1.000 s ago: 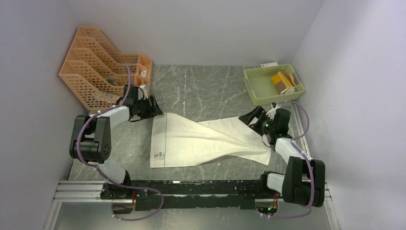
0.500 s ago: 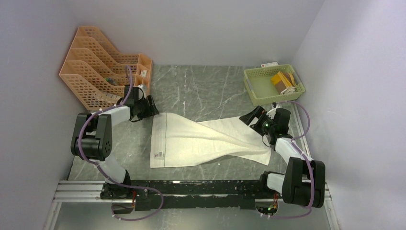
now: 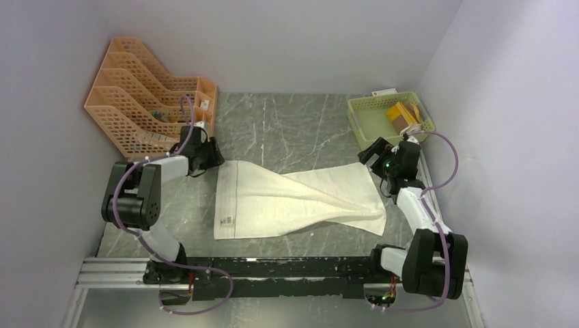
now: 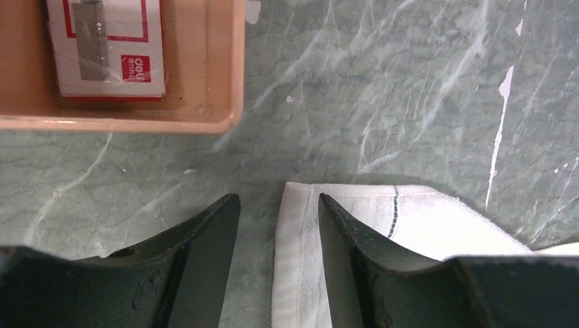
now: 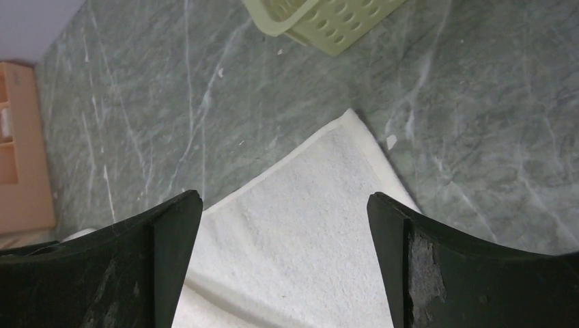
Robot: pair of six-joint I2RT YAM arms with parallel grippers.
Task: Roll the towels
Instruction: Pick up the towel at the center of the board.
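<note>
The cream-white towel lies spread on the marble table, twisted into folds toward its right end. My left gripper is open at the towel's far left corner. In the left wrist view its jaws straddle the towel's hemmed left edge. My right gripper is wide open just above the towel's far right corner, holding nothing. A mustard-yellow and brown bundle, apparently a packet with a white cord, lies in the green basket.
An orange file rack stands at the back left, its front tray holding a red-and-white box close to the left gripper. The green basket stands at the back right, just beyond the right gripper. Walls enclose the table.
My right gripper has risen a little and shifted slightly outward at the towel's far right corner. My left gripper shifted slightly at the far left corner.
</note>
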